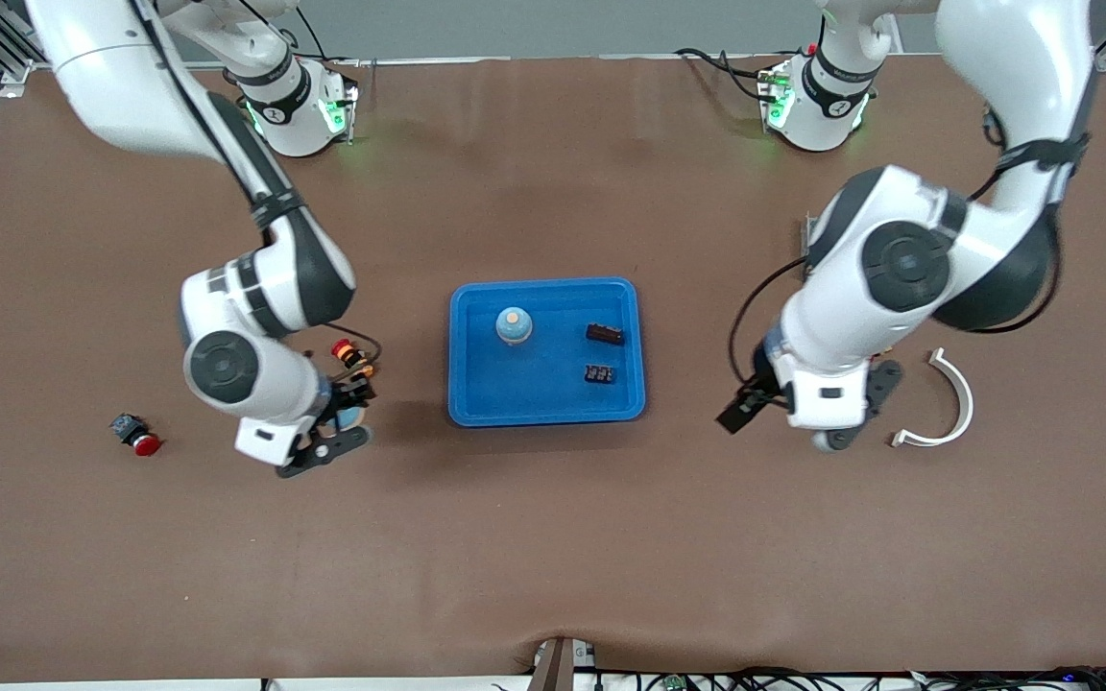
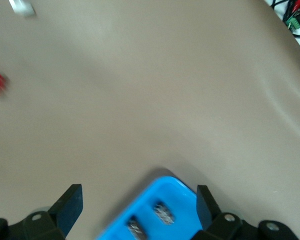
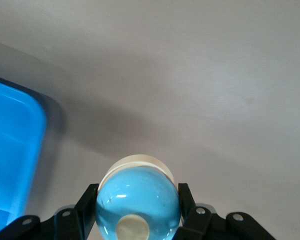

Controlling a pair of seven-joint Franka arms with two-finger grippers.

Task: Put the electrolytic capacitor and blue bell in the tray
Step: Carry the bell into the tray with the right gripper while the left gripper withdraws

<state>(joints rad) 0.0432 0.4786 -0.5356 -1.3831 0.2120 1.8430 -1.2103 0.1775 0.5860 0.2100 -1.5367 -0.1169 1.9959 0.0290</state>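
My right gripper (image 1: 348,419) is shut on a blue bell (image 1: 352,416) low over the table, at the right arm's end of the bright-blue tray (image 1: 476,403). In the right wrist view the glossy blue bell (image 3: 137,200) with its pale base fills the gap between the fingers (image 3: 90,197), and the tray (image 3: 10,150) lies off to one side. A second blue bell (image 1: 514,326) stands in the tray. The stubby dark electrolytic capacitor (image 1: 604,333) also lies there. My left gripper (image 1: 750,408) hangs open and empty over bare table at the tray's other end. Its wrist view shows a tray corner (image 2: 177,192).
A flat black dotted block (image 1: 599,374) lies in the tray. A red push-button (image 1: 135,434) sits toward the right arm's end. A red and orange wired part (image 1: 347,355) lies by the right wrist. A white curved bracket (image 1: 951,403) lies near the left arm.
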